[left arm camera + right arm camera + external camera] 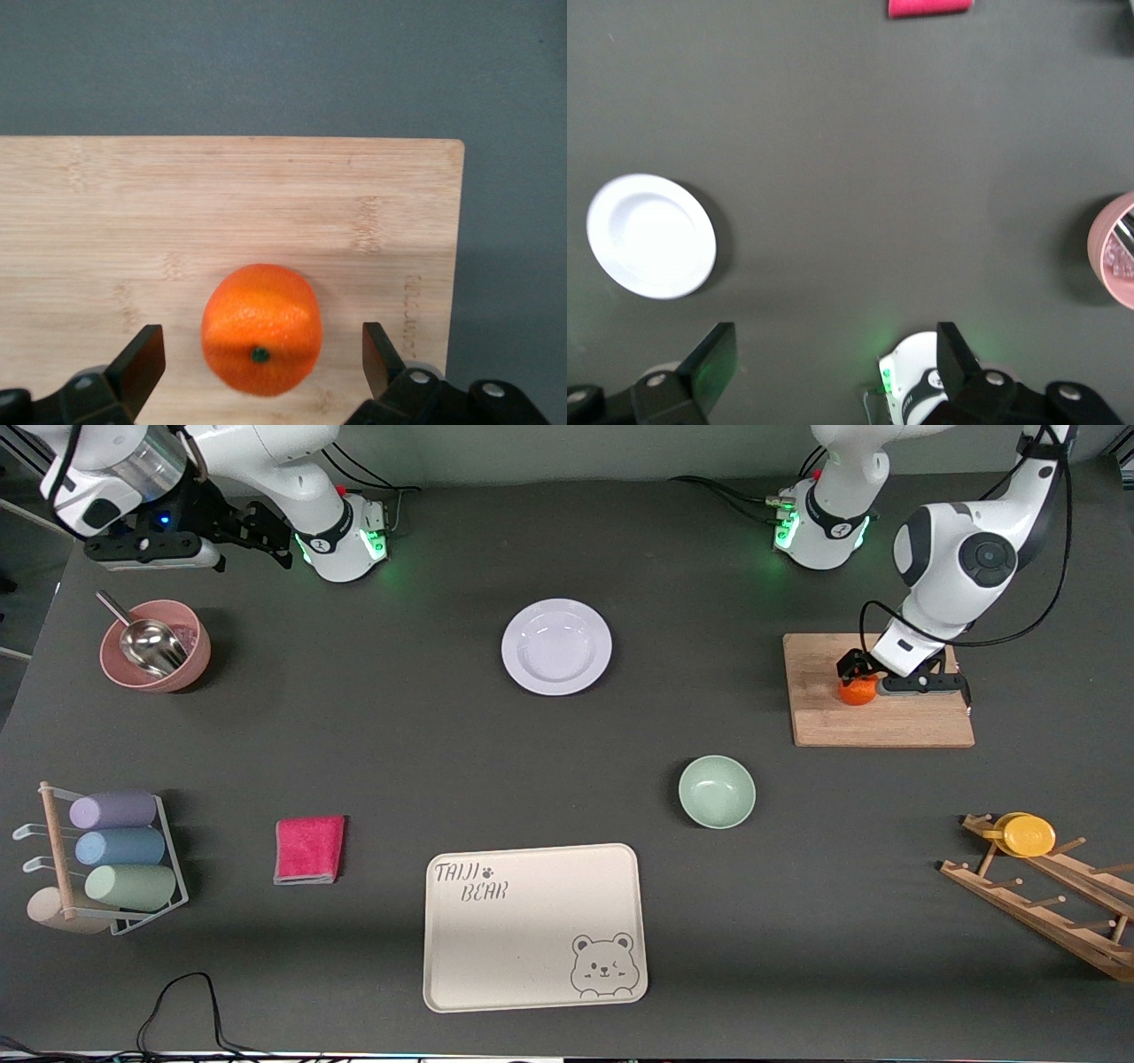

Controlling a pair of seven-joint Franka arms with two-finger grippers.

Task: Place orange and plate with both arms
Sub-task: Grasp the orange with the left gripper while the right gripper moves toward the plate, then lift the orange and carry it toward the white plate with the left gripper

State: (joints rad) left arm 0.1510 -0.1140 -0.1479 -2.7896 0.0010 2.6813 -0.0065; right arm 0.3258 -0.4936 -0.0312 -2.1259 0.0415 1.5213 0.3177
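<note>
The orange [856,691] sits on a wooden cutting board [886,722] at the left arm's end of the table. My left gripper [858,680] is down at it, open. In the left wrist view its fingers [142,363] stand on either side of the orange [261,328] with a gap on each side, over the board [221,195]. The pale lavender plate [556,646] lies empty on the table between the two bases, and shows in the right wrist view [651,235]. My right gripper [266,533] moves open and empty, raised beside its base [833,354].
A mint-green bowl [717,791] and a cream bear tray [534,926] lie nearer the front camera. A pink cloth [309,849], a pink bowl with a scoop [155,646] and a cup rack [115,859] are toward the right arm's end. A wooden rack with a yellow cup [1028,835] is near the board.
</note>
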